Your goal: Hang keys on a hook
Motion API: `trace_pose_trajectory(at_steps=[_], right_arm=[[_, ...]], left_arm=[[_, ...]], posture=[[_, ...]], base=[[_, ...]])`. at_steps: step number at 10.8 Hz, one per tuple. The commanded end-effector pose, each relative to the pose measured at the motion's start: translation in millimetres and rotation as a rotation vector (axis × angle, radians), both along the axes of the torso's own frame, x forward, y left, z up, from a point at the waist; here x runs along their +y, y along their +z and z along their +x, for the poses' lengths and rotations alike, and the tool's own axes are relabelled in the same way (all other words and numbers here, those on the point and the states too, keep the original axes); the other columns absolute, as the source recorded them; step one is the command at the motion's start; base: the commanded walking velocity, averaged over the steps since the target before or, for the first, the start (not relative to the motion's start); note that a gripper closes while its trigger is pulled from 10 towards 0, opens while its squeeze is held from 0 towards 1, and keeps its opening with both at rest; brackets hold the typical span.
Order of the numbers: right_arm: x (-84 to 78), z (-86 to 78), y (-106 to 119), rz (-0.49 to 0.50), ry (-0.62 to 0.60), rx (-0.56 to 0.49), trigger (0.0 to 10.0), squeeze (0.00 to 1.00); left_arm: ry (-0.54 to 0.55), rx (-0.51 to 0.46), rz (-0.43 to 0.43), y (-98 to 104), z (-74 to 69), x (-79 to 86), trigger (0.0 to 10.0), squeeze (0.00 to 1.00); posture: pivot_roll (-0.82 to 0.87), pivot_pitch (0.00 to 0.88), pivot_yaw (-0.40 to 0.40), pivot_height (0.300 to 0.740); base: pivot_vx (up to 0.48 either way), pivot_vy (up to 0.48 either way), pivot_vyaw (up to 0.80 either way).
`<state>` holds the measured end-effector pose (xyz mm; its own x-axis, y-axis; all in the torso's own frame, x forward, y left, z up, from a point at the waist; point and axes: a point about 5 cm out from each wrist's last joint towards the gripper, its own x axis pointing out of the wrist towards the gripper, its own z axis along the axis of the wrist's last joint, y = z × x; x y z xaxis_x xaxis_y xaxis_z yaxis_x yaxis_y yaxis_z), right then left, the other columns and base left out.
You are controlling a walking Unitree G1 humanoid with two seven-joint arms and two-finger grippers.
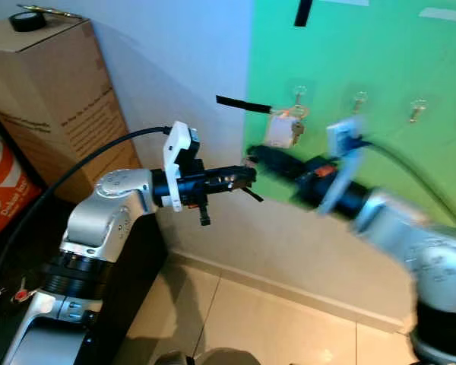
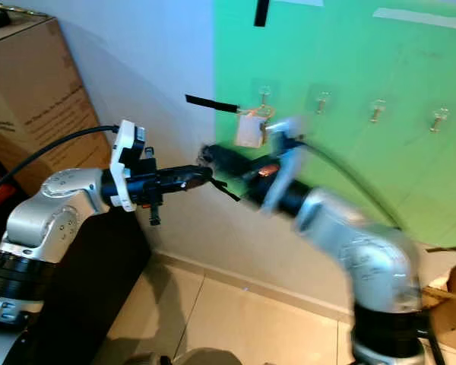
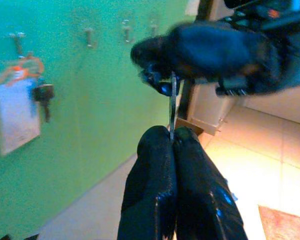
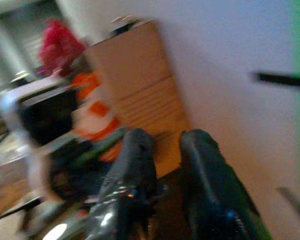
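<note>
My left gripper (image 1: 248, 176) reaches toward the wall, shut on a thin metal key (image 3: 173, 102) that stands up from its fingertips. My right gripper (image 1: 254, 155), blurred by motion, sits just above and touches or nearly touches the key's far end; in the right wrist view its fingers (image 4: 135, 160) stand apart. On the green panel (image 1: 365, 53), a bunch of keys with a white tag (image 1: 283, 128) hangs from the leftmost hook (image 1: 298, 93). Three more hooks (image 1: 359, 99) (image 1: 416, 108) to its right are bare.
A tall cardboard box (image 1: 53, 99) stands against the wall at the left, with a dark cabinet (image 1: 133, 266) below my left arm. A strip of black tape (image 1: 242, 103) sticks to the wall beside the panel. Beige floor tiles (image 1: 273, 319) lie below.
</note>
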<state>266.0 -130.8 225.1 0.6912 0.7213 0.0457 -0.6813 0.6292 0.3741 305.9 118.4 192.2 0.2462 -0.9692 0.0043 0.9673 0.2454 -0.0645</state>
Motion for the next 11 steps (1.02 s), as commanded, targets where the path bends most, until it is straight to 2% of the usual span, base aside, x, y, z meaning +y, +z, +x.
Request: trace_pose_trajectory(at_steps=[1,2,4,5,6,7,8,9,10,11], right_arm=[[-3.0,-3.9,3.5,0.015,0.007,-0.019,10.0,1.00],[-0.6,-10.9,4.3,0.010,0.053,-0.032,10.0,1.00],[-3.0,-11.3,2.4,0.008,0.037,-0.024,10.0,1.00],[-5.1,-11.3,1.7,0.005,0.024,-0.022,10.0,1.00],[-7.8,-11.2,-1.2,-0.029,0.000,-0.019,10.0,1.00],[-9.6,-11.5,-7.2,-0.074,-0.020,-0.005,10.0,1.00],[-11.0,-11.9,-12.8,-0.107,-0.043,0.013,10.0,1.00],[-12.5,-14.5,-21.5,-0.190,-0.054,0.026,10.0,1.00],[-11.7,-17.2,-26.3,-0.218,-0.048,0.035,10.0,1.00],[-9.3,-23.0,-36.6,-0.304,-0.019,0.051,10.0,1.00]], left_arm=[[0.015,-0.029,0.006,5.2,1.6,4.1,0.0,0.00],[0.028,-0.028,0.015,4.4,2.4,4.9,0.0,0.00],[0.036,-0.032,0.022,4.3,3.7,5.3,0.0,0.00],[0.063,-0.036,0.056,1.8,5.7,7.3,0.0,0.00],[0.171,-0.069,0.234,-11.4,15.8,12.9,0.0,0.00],[0.180,-0.186,0.553,-31.0,19.1,23.0,0.0,0.00],[0.104,-0.230,0.711,-40.5,13.7,28.8,0.0,0.00],[0.125,-0.186,0.685,-37.2,14.2,28.9,0.0,0.00],[0.159,-0.092,0.537,-30.6,16.8,24.0,0.0,0.00],[0.153,-0.140,0.724,-46.1,18.0,32.5,0.0,0.00]], posture=[[-0.13,0.000,0.030,0.740],[-0.13,0.000,0.031,0.740],[-0.13,0.000,0.031,0.740],[-0.13,0.000,0.032,0.740],[-0.12,0.000,0.032,0.740],[-0.12,0.000,0.032,0.740],[-0.12,0.000,0.036,0.740],[-0.12,0.000,0.042,0.740],[-0.12,0.000,0.043,0.740],[-0.12,0.000,0.045,0.740]], base=[[0.000,0.000,0.00],[0.000,0.000,0.00],[0.000,0.000,0.00],[0.000,0.000,0.00],[0.000,0.000,0.00],[0.000,0.000,0.00],[0.000,0.000,0.00],[0.000,0.000,0.00],[0.000,0.000,0.00],[0.000,0.000,0.00]])
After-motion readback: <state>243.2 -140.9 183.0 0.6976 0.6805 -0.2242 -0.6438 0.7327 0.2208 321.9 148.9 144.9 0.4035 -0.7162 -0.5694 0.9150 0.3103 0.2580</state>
